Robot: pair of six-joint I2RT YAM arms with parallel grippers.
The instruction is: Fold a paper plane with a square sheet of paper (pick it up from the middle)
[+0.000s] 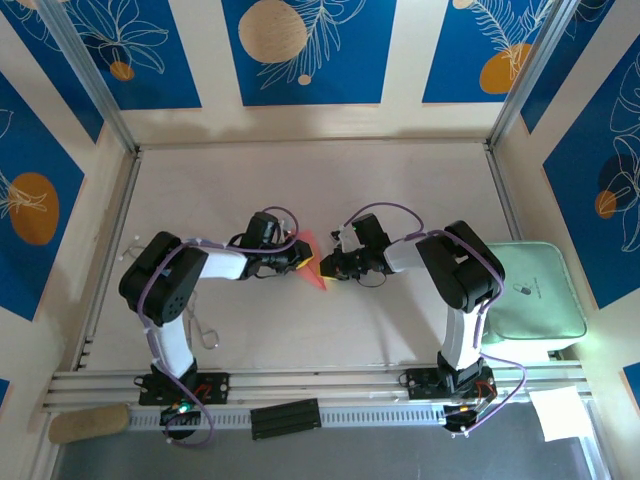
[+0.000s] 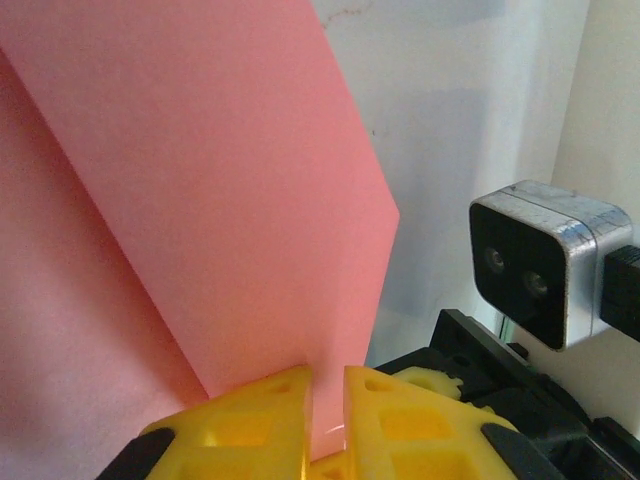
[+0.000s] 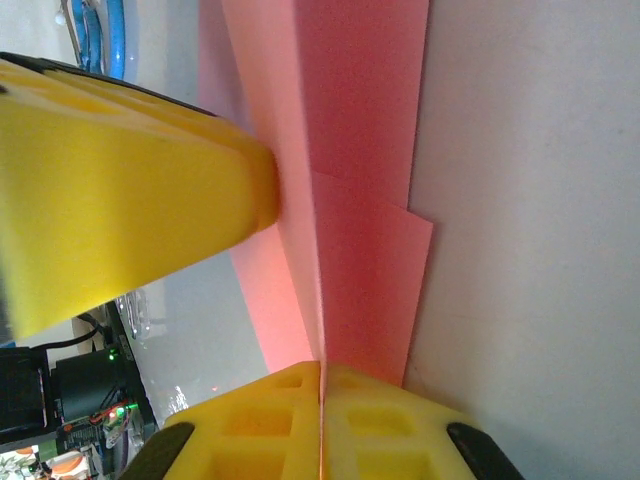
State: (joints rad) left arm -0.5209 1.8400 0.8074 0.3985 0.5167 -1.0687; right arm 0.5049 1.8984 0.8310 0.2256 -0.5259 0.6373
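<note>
The pink-red sheet of paper (image 1: pixel 316 272) is folded into a pointed, creased shape and is held up between both grippers at the table's middle. My left gripper (image 1: pixel 300 262) comes at it from the left. In the left wrist view its yellow fingertips (image 2: pixel 327 400) are nearly together, with the paper (image 2: pixel 200 180) showing in the narrow slit. My right gripper (image 1: pixel 328 266) meets it from the right. Its fingertips (image 3: pixel 322 385) are pressed tight on the paper's (image 3: pixel 360 150) crease edge. A left finger (image 3: pixel 120 190) touches the paper's far side.
A pale green pad (image 1: pixel 530 290) lies at the right edge beside the right arm. A white paper sheet (image 1: pixel 560 412) sits at the near right corner. A black strip (image 1: pixel 285 418) rests on the front rail. The right wrist camera (image 2: pixel 545 260) is close to my left fingers.
</note>
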